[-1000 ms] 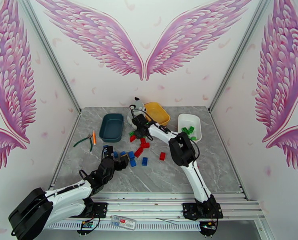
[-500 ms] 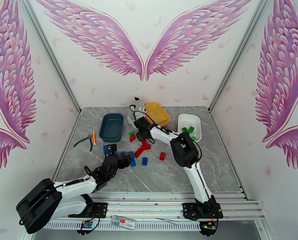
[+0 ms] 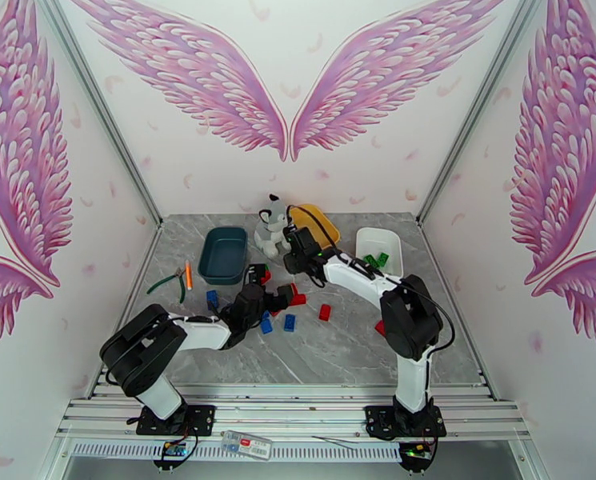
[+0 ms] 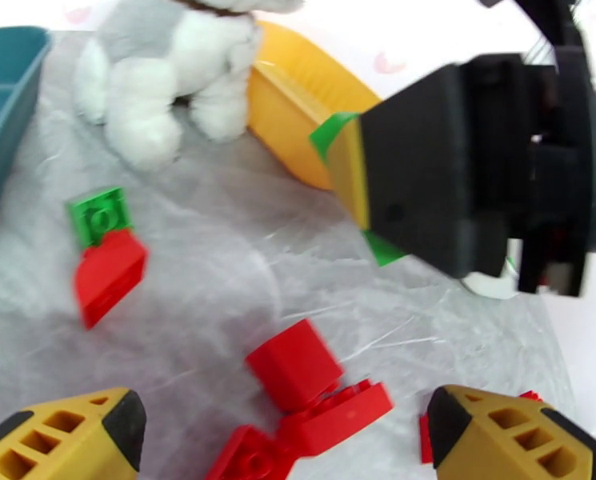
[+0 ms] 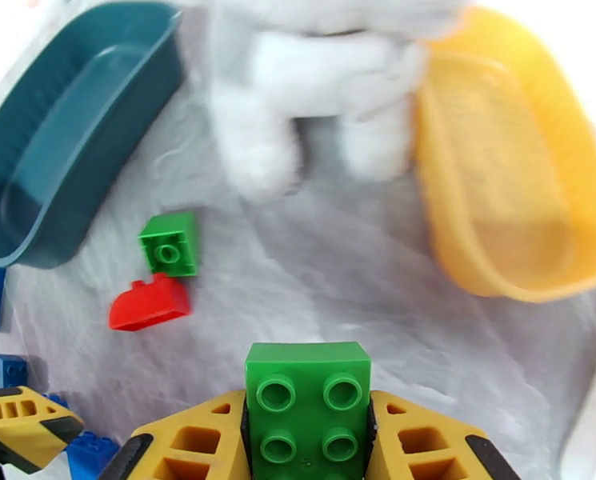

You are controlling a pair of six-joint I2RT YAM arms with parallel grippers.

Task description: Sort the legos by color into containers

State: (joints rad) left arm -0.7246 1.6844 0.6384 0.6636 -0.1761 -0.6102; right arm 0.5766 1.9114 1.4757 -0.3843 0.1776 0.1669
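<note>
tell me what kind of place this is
Likely a staged robot test booth, not a home: white walls painted with pink wings, a marble-look table, and an aluminium mounting rail.

White-shelled left arm point(image 3: 194, 334), right arm point(image 3: 354, 276), black joints, thin black cables, yellow cut-out fingers point(image 5: 192, 438) tipped black

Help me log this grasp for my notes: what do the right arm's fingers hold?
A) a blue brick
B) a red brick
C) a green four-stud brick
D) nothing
C: the right wrist view shows a green four-stud brick clamped between the right arm's fingers.
</note>
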